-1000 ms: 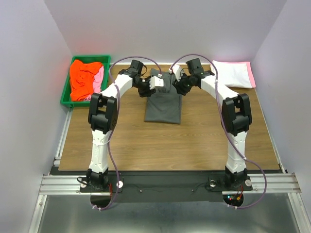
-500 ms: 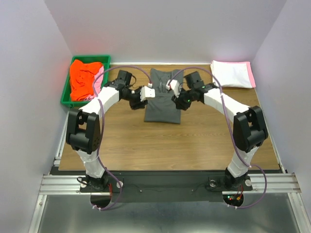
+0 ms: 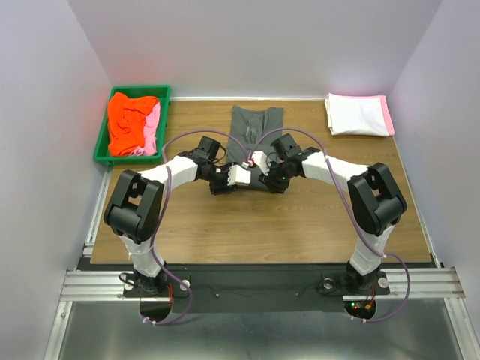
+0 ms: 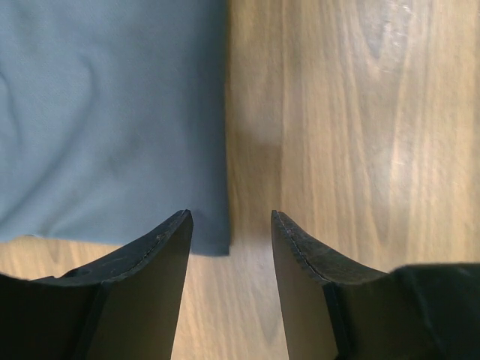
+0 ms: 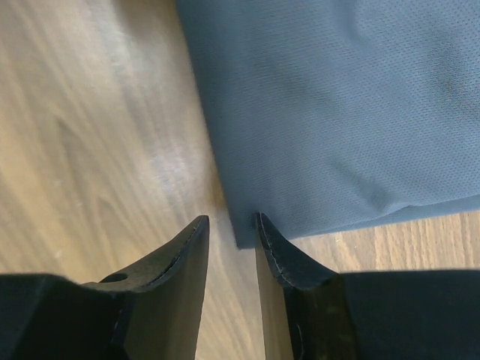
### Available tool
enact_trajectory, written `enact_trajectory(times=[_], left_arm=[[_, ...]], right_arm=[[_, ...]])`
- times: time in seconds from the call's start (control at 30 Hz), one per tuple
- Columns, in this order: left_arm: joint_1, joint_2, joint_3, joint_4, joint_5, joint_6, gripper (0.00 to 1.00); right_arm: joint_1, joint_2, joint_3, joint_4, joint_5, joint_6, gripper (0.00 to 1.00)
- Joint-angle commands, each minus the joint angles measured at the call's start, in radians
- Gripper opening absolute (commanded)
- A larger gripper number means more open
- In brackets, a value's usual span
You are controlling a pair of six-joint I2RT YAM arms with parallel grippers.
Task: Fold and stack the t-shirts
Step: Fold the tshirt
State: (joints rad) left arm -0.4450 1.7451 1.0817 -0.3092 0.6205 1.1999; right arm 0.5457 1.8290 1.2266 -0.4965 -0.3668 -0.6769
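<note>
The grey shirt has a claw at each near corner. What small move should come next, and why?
Probably lower both and pinch. The left gripper stands open, with a corner of the dark grey t-shirt just ahead of its gap. The right gripper, jaws narrowly apart, has the other corner at its mouth. Neither seems to hold cloth yet, and folding likely needs both corners lifted.

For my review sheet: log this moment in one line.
grey t-shirt flat; left pincer open at corner; right pincer open at corner
</note>
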Motion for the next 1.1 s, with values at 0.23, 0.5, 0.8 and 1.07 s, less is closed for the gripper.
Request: enact_trajectory(times=[0.23, 0.5, 0.8, 1.07], left_arm=[[-0.017, 0.042, 0.006, 0.094, -0.11, 0.004, 0.43], [-0.018, 0.022, 0.007, 0.047, -0.088, -0.023, 0.05], [-0.017, -0.061, 0.136, -0.108, -0.015, -0.131, 0.0], [-0.012, -0.116, 0.228, -0.234, 0.011, -0.112, 0.0]], right_arm=[[0.031, 0.038, -0.087, 0.119, 0.066, -0.027, 0.36], [0.031, 0.015, -0.119, 0.145, 0.144, -0.007, 0.07], [0.031, -0.12, -0.029, 0.032, 0.127, 0.079, 0.01], [0.028, -0.192, 0.05, -0.048, 0.149, 0.07, 0.01]])
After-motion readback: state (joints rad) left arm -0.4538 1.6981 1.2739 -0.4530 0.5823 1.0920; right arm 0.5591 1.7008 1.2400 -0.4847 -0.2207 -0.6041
